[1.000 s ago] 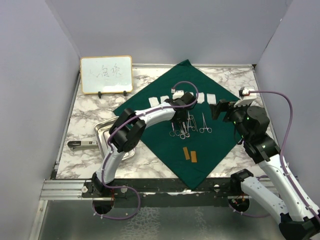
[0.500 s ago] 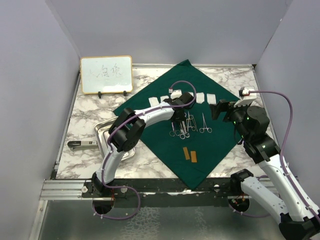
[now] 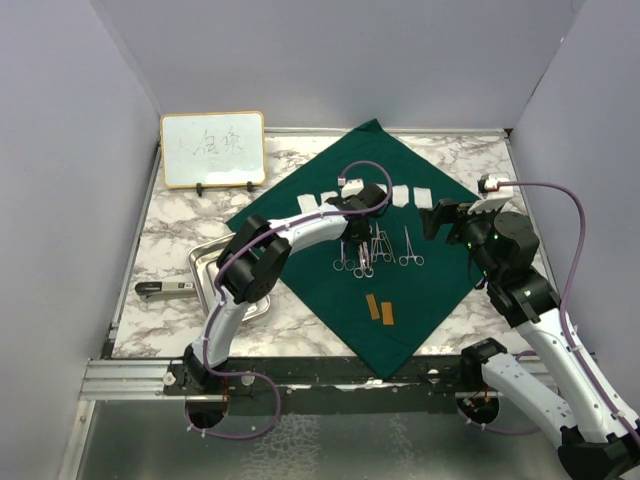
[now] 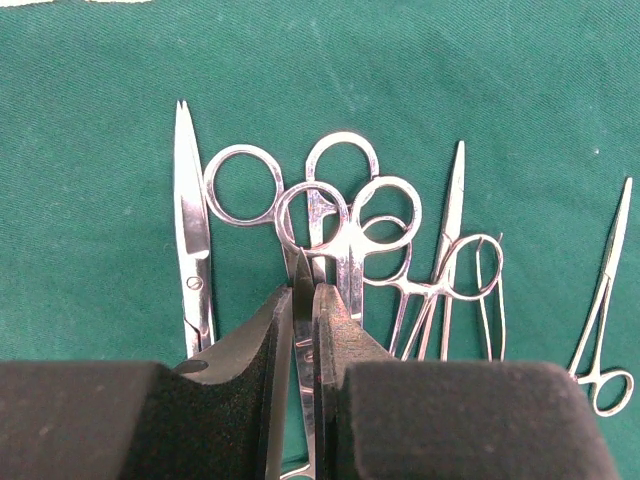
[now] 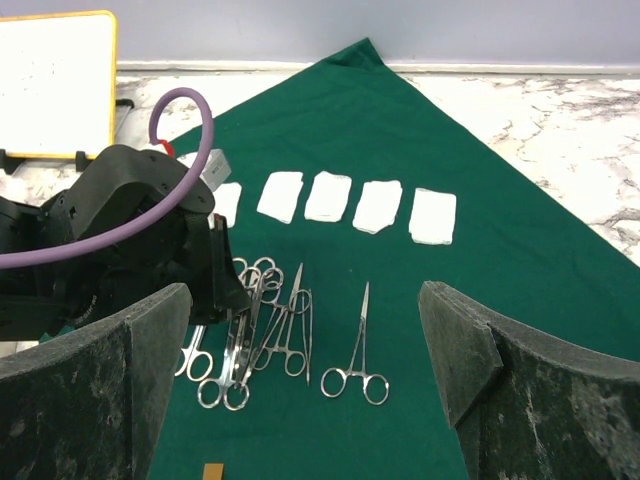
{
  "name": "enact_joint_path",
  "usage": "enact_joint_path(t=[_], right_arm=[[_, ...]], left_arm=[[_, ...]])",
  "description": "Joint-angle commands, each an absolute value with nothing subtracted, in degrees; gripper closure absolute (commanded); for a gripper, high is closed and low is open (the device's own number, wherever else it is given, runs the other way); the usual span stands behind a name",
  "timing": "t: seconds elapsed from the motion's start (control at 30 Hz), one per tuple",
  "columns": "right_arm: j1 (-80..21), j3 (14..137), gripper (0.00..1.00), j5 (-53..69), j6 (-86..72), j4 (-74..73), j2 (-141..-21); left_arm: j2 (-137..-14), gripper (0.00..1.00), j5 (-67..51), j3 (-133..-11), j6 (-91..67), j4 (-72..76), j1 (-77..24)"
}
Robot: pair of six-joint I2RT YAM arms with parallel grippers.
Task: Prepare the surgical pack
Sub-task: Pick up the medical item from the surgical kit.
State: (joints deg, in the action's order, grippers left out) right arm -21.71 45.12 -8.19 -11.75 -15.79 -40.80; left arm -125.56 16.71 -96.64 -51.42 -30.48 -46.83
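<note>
The left gripper point(image 4: 303, 300) was pinching the slim shank of a silver instrument point(image 4: 304, 350), its black pads pressed almost together around the steel. Only the left wrist view showed this. From above, the left gripper point(image 3: 358, 232) sat over the spot and hid the grip.

The pinched piece belonged to a heap of ring-handled instruments point(image 4: 350, 225) with overlapping loops. One pair of forceps point(image 5: 357, 352) lay apart from the heap.

The right gripper point(image 5: 305, 300) hung in the air with its fingers point(image 5: 120, 370) spread wide and nothing between them. Its camera caught a row of white gauze squares point(image 5: 380, 205) beyond the instruments, which the left wrist view missed.

The dark green drape point(image 3: 425, 285) lay spread flat on the marble table point(image 3: 175, 225), turned like a diamond with one corner toward the far wall and one toward the arms. Two small tan strips point(image 3: 379, 309) rested on its near part. A steel tray point(image 3: 203, 262) sat on the marble just beside the drape's left edge, and a whiteboard point(image 3: 212, 148) stood at the far left.
</note>
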Motion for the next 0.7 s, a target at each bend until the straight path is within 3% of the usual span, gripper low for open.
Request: enact_joint_path(t=[0.0, 0.17, 0.67], right_arm=[[-22.04, 44.54, 0.01, -8.06, -12.11, -14.17, -40.06], [-22.09, 44.53, 0.0, -7.99, -12.13, -14.08, -40.17], [-22.04, 44.63, 0.01, -7.69, -12.02, -13.97, -40.5]], left_arm=[[-123.79, 0.95, 15.53, -95.97, -49.85, -31.55, -46.23], [-122.14, 1.0, 14.53, -95.81, -49.34, -30.72, -46.04], [-116.23, 1.0, 5.39, -90.61, -46.65, -22.77, -43.75]])
